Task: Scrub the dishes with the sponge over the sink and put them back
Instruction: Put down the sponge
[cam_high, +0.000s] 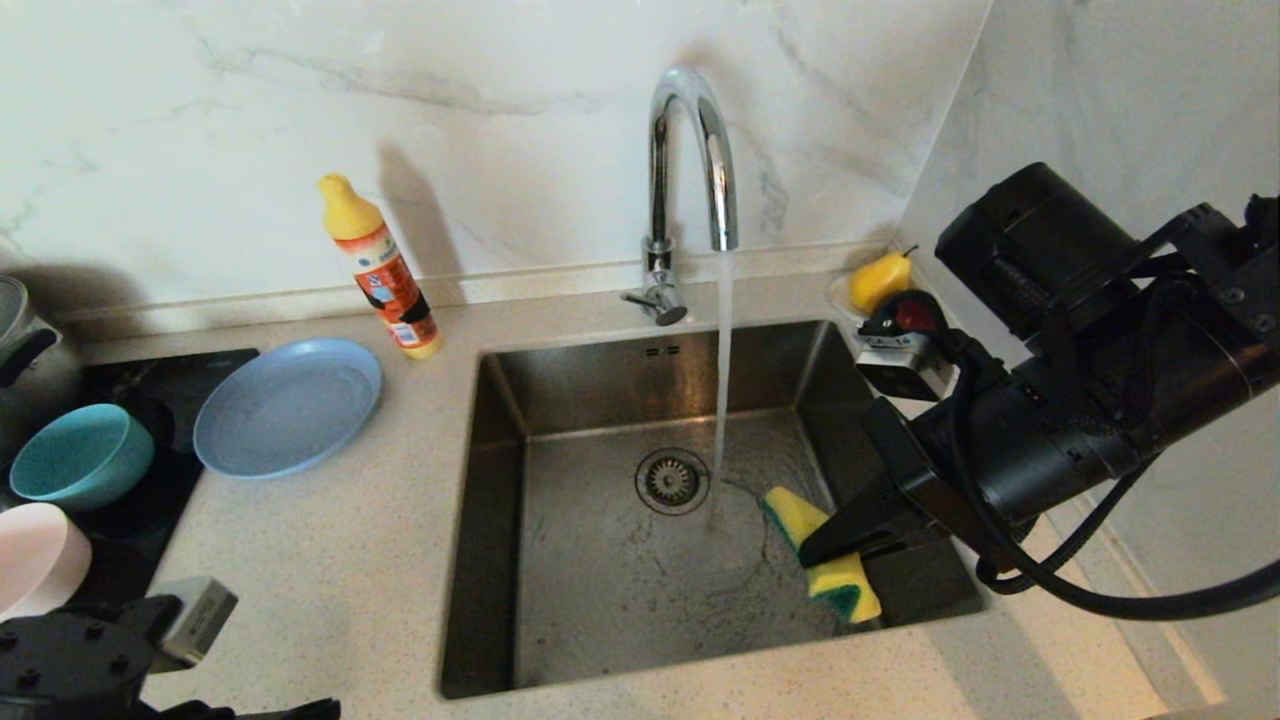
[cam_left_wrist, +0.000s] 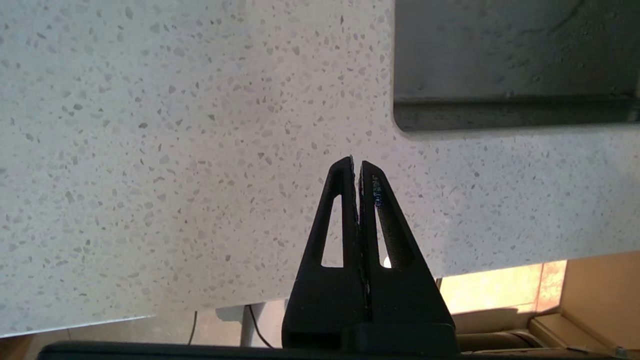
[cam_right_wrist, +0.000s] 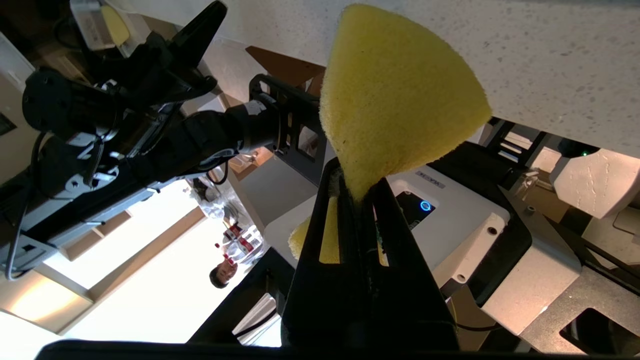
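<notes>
The steel sink (cam_high: 600, 590) fills the middle of the head view. Over its right side my right gripper (cam_high: 815, 550) is shut on the yellow-and-green sponge (cam_high: 797, 512), pinching it at the waist; in the right wrist view the sponge (cam_right_wrist: 395, 95) fans out above the right gripper (cam_right_wrist: 356, 185). The dishes sit on the left: a blue-grey plate (cam_high: 288, 405) on the counter, a teal bowl (cam_high: 80, 455) and a pale pink dish (cam_high: 35, 555) by the cooktop. My left gripper (cam_left_wrist: 356, 162) is shut and empty, above the speckled counter near the front left corner of the sink (cam_left_wrist: 500, 60).
The faucet (cam_high: 690, 150) is running, and the water stream (cam_high: 722, 380) falls beside the drain strainer (cam_high: 672, 481). An orange detergent bottle (cam_high: 385, 275) stands behind the plate. A pear (cam_high: 880, 280) sits at the back right. The black cooktop (cam_high: 150, 480) and a pot (cam_high: 20, 340) are at far left.
</notes>
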